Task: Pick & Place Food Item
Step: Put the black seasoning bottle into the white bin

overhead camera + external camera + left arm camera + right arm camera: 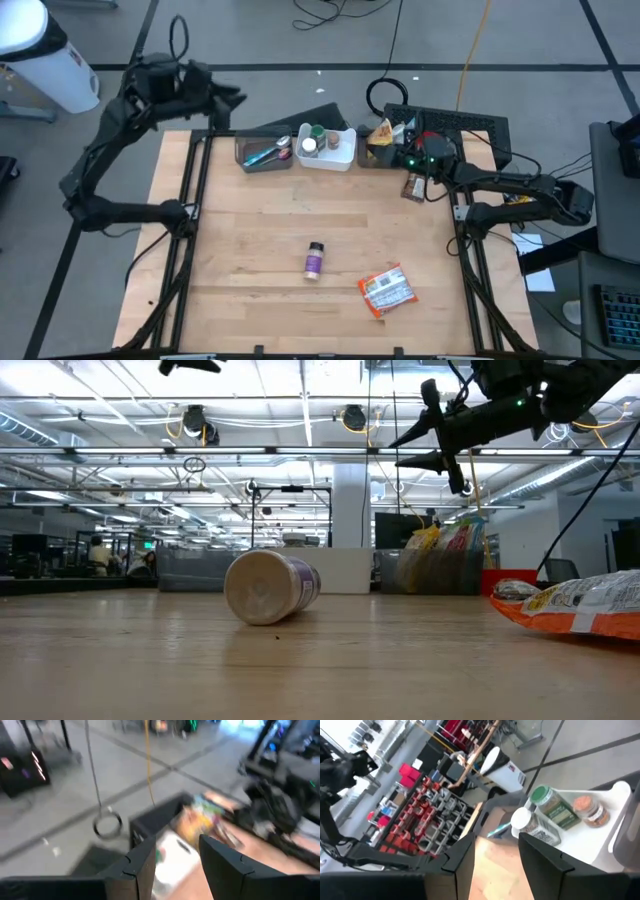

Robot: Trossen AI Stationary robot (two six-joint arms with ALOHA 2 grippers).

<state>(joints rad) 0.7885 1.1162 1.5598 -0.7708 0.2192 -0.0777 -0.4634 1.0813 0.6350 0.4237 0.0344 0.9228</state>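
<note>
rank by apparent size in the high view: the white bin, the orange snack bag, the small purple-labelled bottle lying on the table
1. White rectangular plastic bin, largest.
2. Orange crinkled snack bag, somewhat smaller than the bin.
3. Small purple-labelled bottle with a white cap, clearly smallest.
All lie at table level, so nearness to the camera hardly skews this.

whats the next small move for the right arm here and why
Probably swing the right gripper away from the bins and out over the orange snack bag. That gripper hangs high near the table's far right corner, jaws apart with nothing between them, while the bag lies flat and untouched near the front edge, closer to it than to the left gripper.
</note>
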